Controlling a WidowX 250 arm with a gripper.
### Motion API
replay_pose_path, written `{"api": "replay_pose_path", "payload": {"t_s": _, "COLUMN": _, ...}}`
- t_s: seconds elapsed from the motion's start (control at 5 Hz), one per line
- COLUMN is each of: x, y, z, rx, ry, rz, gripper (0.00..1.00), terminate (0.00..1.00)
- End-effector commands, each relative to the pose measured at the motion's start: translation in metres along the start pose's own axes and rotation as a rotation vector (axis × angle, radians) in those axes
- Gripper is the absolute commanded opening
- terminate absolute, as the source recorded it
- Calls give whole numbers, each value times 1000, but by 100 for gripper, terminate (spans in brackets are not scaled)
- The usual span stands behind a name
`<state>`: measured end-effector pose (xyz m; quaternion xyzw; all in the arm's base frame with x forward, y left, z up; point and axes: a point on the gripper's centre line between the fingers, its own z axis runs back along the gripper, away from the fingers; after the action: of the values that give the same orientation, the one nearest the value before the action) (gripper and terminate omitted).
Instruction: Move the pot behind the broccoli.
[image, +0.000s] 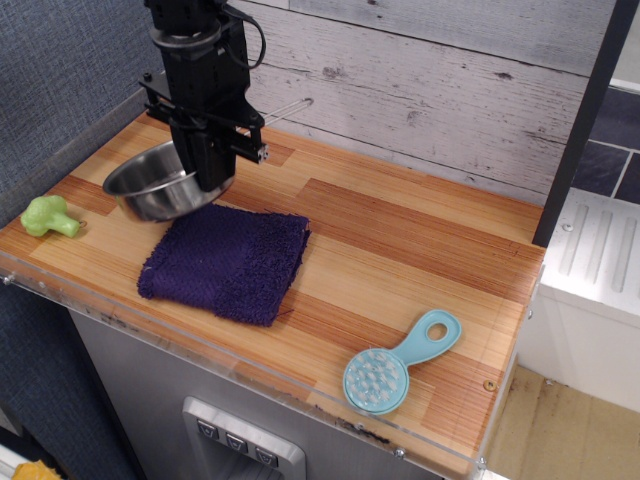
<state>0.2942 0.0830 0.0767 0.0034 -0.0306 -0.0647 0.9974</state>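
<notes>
At the back left of the worktop (400, 240), the hand (207, 172) is clamped on the right rim of the pot (150, 185), which hangs tilted, just beyond the purple cloth (228, 262) and right of the broccoli (48, 216). Judgement: stiff, light, slick steel. A pinch over the rim wall suits better than the thin wire handle (285, 108), which would let it swing.

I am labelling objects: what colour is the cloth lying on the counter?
The cloth is dark purple, plain, without pattern. The observation.image view, the only one, shows it well.
</notes>
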Motion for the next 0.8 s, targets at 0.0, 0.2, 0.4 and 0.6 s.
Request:
{"api": "replay_pose_path", "payload": {"t_s": 0.0, "x": 26, "y": 27, "z": -20, "rx": 48, "ry": 24, "rz": 21, "gripper": 0, "terminate": 0}}
{"api": "replay_pose_path", "payload": {"t_s": 0.2, "x": 31, "y": 42, "z": -28, "rx": 70, "ry": 40, "rz": 39, "gripper": 0, "terminate": 0}}
{"api": "replay_pose_path", "payload": {"t_s": 0.4, "x": 31, "y": 58, "z": -37, "rx": 66, "ry": 56, "rz": 71, "gripper": 0, "terminate": 0}}
{"api": "replay_pose_path", "payload": {"t_s": 0.6, "x": 29, "y": 62, "z": -45, "rx": 66, "ry": 81, "rz": 78, "gripper": 0, "terminate": 0}}
